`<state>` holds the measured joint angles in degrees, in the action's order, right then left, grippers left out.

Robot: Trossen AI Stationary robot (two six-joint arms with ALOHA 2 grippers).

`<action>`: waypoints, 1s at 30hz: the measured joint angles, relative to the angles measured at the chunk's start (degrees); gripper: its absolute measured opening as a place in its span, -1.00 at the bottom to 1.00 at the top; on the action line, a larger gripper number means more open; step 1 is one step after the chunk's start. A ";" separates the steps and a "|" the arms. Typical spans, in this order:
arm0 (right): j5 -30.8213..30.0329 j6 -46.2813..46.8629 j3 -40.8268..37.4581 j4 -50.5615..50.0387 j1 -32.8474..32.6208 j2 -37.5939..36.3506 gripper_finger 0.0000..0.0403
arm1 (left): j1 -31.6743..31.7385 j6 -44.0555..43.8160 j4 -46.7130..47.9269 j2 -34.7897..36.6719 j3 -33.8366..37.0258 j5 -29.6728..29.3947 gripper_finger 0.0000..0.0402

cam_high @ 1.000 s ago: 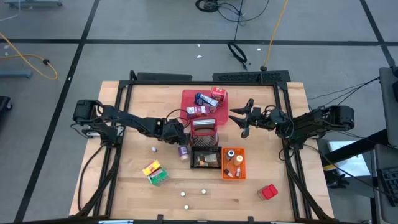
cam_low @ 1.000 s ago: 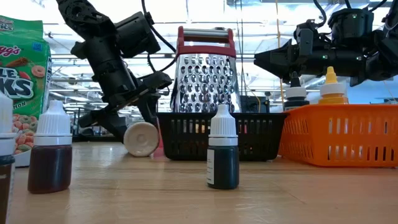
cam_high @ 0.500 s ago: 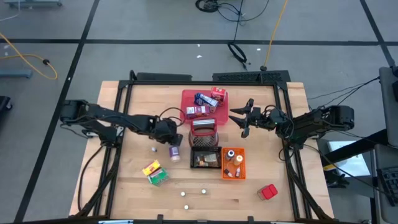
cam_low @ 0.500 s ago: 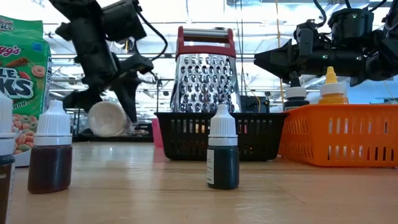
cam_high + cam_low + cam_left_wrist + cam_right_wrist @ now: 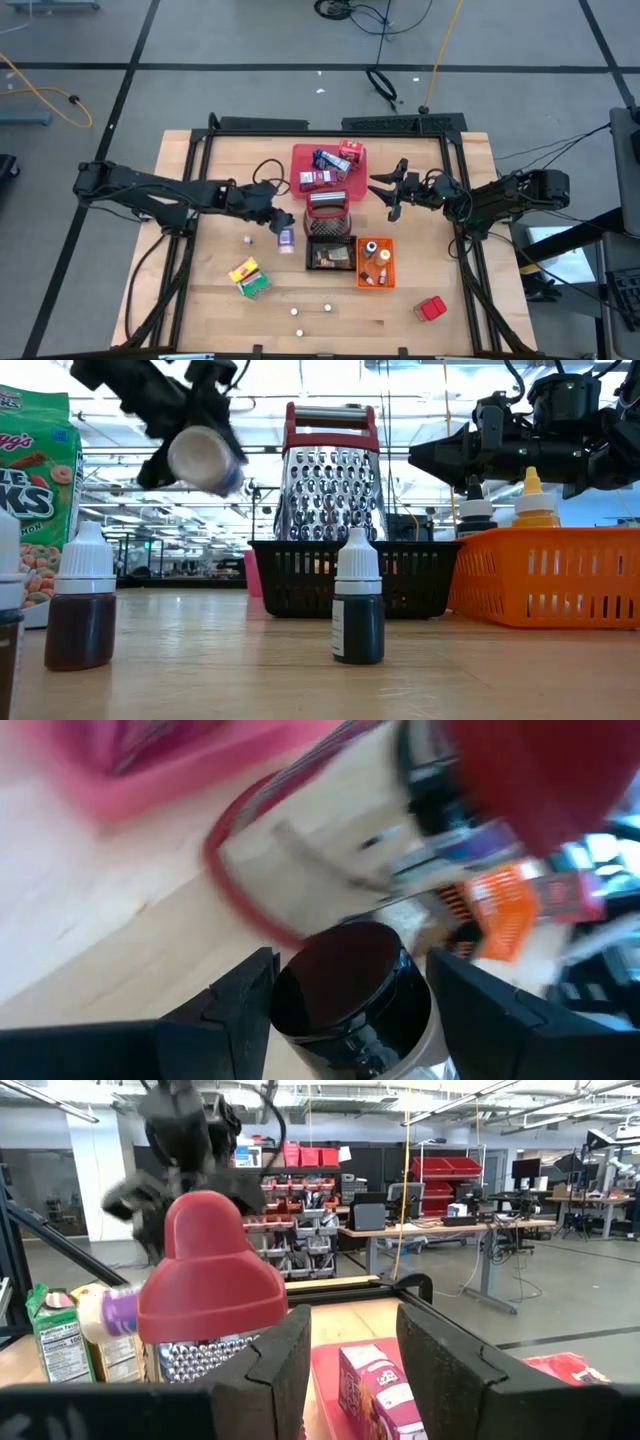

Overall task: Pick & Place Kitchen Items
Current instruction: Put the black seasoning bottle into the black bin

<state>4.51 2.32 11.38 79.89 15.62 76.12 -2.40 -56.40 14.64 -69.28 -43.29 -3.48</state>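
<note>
My left gripper (image 5: 281, 230) is shut on a small jar (image 5: 204, 457) with a black lid, a purple label and a pale bottom. It hangs in the air left of the black wire basket (image 5: 330, 252), behind which a grater (image 5: 328, 208) stands. My right gripper (image 5: 387, 196) hovers open and empty to the right of the red tray (image 5: 340, 175), which holds several boxes. A yellow-green box (image 5: 248, 278), a red pack (image 5: 430, 308) and white pieces (image 5: 297, 312) lie on the table. My left gripper pinches the jar's round side (image 5: 300, 1020) between its two fingers (image 5: 235, 1005), at the black lid (image 5: 345, 982). The fingers slant down from the table's left. The jar is lifted clear and tilted, its pale bottom (image 5: 198, 455) turned toward the near edge.
An orange bin (image 5: 376, 262) with bottles stands to the right of the basket. Three dropper bottles (image 5: 359, 610) (image 5: 82, 610) and a cereal box (image 5: 35, 500) stand near the table's front edge.
My left gripper has risen and drawn back a little toward the table's left edge, rolling its wrist. The jar, which rested on the table beside the basket, is now lifted well clear and tilted.
</note>
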 joint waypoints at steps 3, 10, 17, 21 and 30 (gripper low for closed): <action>0.00 0.01 0.00 0.35 0.00 0.00 -0.30 | -1.59 2.48 -3.33 0.86 -0.07 -2.34 0.11; -0.20 0.01 -0.02 -0.03 0.00 0.00 -0.30 | -6.28 14.48 -13.12 0.80 -0.09 -4.35 0.08; -0.22 0.01 -0.02 -0.03 0.02 0.00 -0.30 | -11.34 25.22 -16.80 0.78 -0.09 -11.86 0.10; -0.36 0.01 -0.02 -0.01 0.02 0.00 -0.30 | -13.68 33.73 -20.11 -0.10 -0.09 -13.82 0.09; -0.46 0.01 -0.02 0.01 0.02 0.00 -0.30 | -16.60 45.82 -28.38 -3.81 -0.09 -20.38 0.10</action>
<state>4.05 2.33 11.35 79.90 15.64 76.12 -18.99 -10.58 -13.74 -73.09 -43.38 -23.87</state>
